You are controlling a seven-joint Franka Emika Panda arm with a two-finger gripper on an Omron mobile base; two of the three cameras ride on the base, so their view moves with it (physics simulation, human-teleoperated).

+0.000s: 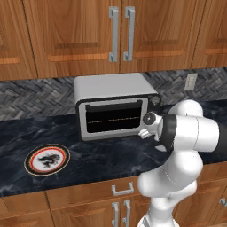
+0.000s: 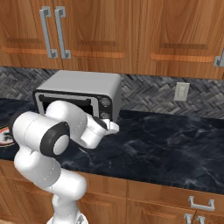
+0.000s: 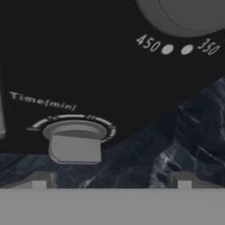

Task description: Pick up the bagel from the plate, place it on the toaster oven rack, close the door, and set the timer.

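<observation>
A: Gripper (image 3: 111, 179) spread wide, holding nothing, up close to the toaster oven's (image 1: 116, 105) black control panel (image 3: 88, 66) at its right end.
B: Timer knob (image 3: 75, 141)?
A: Just ahead of the left fingertip (image 3: 40, 179), sitting under the "Time(min)" label, not between the tips. Right fingertip over bare dark marble counter (image 2: 166, 144). Edge of a second knob (image 3: 189, 15) higher up, beside 450 and 350 marks.
B: Door (image 1: 114, 119)?
A: Shut, handle along its top, faint orange line behind the glass. Left of the gripper.
B: Bagel?
A: Cannot tell; not on the plate (image 1: 47, 160). Plate bare, flat on the counter, well left of the oven and far from the gripper.
</observation>
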